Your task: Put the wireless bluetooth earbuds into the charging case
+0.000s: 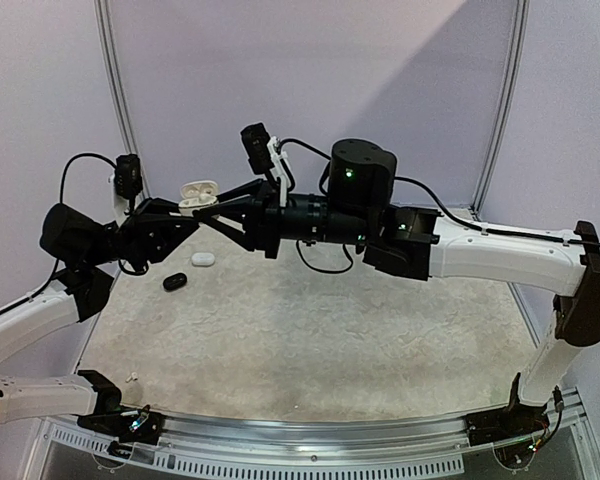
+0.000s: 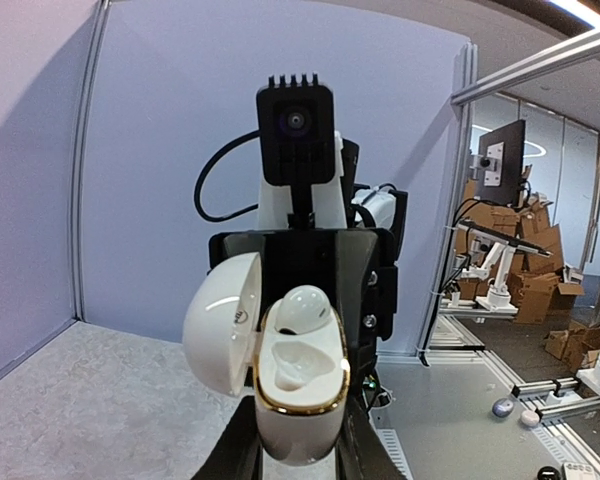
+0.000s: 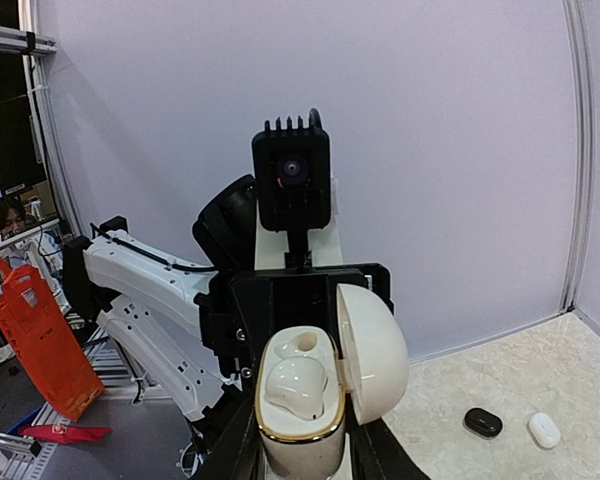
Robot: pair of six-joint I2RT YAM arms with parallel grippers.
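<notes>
A white charging case [image 1: 198, 190] with a gold rim is held up in the air between my two facing grippers, its lid [image 2: 220, 325] swung open. One white earbud [image 2: 305, 308] sits in the well farther from the left wrist camera; the other well is bare. The right wrist view shows the same earbud [image 3: 298, 388] in the nearer well. My left gripper [image 2: 295, 432] is shut on the case body [image 2: 295, 420]. The fingers of my right gripper [image 3: 302, 445] are around the case [image 3: 298, 455] from the opposite end, not yet closed on it.
A small black case [image 1: 174, 282] and a small white case [image 1: 202, 259] lie on the speckled table [image 1: 330, 330] at the back left, below the raised grippers. A tiny white piece [image 1: 133, 378] lies near the left arm's base. Grey walls close the back.
</notes>
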